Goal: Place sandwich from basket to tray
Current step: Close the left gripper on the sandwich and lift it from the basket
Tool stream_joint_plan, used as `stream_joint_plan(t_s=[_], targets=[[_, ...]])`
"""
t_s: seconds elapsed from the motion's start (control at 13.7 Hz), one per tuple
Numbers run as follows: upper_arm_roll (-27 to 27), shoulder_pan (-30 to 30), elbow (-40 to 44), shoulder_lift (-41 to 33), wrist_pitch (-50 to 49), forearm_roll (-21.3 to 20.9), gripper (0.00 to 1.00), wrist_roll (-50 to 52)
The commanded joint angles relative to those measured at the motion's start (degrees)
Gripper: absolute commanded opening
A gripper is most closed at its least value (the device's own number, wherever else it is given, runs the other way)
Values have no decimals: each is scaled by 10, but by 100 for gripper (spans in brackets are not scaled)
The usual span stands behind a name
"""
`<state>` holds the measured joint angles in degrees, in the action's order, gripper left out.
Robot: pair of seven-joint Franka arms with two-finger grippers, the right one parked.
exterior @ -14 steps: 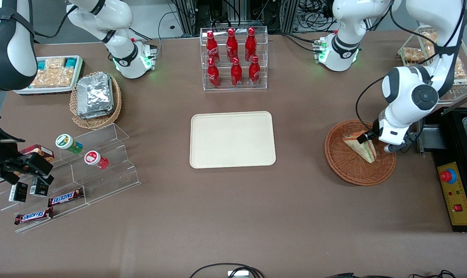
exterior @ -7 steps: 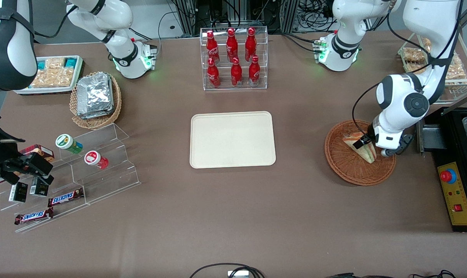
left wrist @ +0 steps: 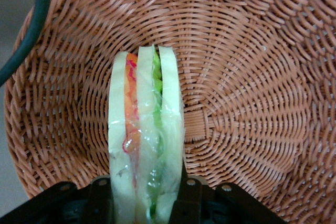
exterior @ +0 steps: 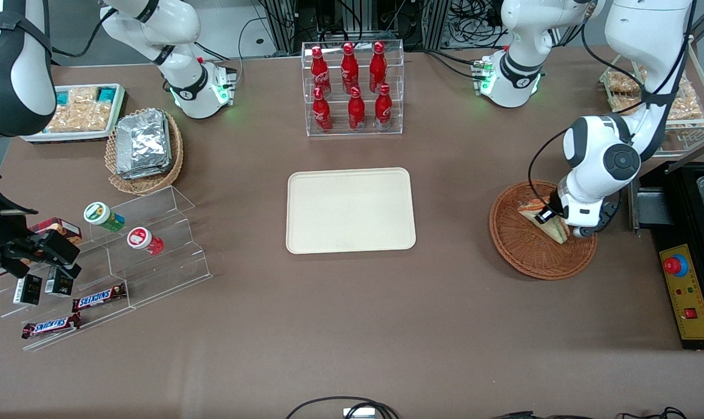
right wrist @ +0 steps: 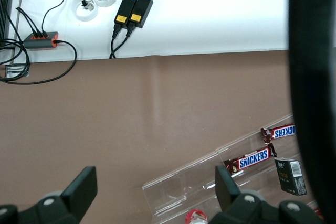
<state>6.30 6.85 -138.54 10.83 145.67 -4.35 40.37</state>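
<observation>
The sandwich [exterior: 547,220] lies in the reddish-brown wicker basket [exterior: 526,256] toward the working arm's end of the table. In the left wrist view the sandwich [left wrist: 144,129] stands on edge on the basket weave [left wrist: 247,103], showing its pale bread, orange filling and green filling. My gripper [exterior: 555,224] is down in the basket. It is closing, with one finger [left wrist: 100,198] close against each flat side of the sandwich, whose near end sits between the jaws [left wrist: 146,205]. The cream-beige tray [exterior: 305,233] lies flat mid-table.
A clear rack of red bottles [exterior: 353,87] stands farther from the camera than the tray. A black unit with a red button [exterior: 675,266] sits beside the basket. A tan basket of foil packs [exterior: 144,145] and a clear stepped shelf of snacks [exterior: 119,256] lie toward the parked arm's end.
My gripper has come down over the sandwich, so its fingers now straddle it. The sandwich and basket have not moved.
</observation>
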Motion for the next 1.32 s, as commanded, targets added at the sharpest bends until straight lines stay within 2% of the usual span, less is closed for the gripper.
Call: stream_joint_plan(t_s=[0.0, 0.29, 0.59, 1.17, 1.24], targets=[[4, -4, 26, -30, -61, -15, 0, 15], [58, -4, 120, -56, -202, -26, 0, 16], [142, -4, 207, -48, -279, -26, 0, 17], [277, -6, 244, -28, -279, -25, 0, 9], [295, -16, 253, -16, -277, -38, 0, 9]])
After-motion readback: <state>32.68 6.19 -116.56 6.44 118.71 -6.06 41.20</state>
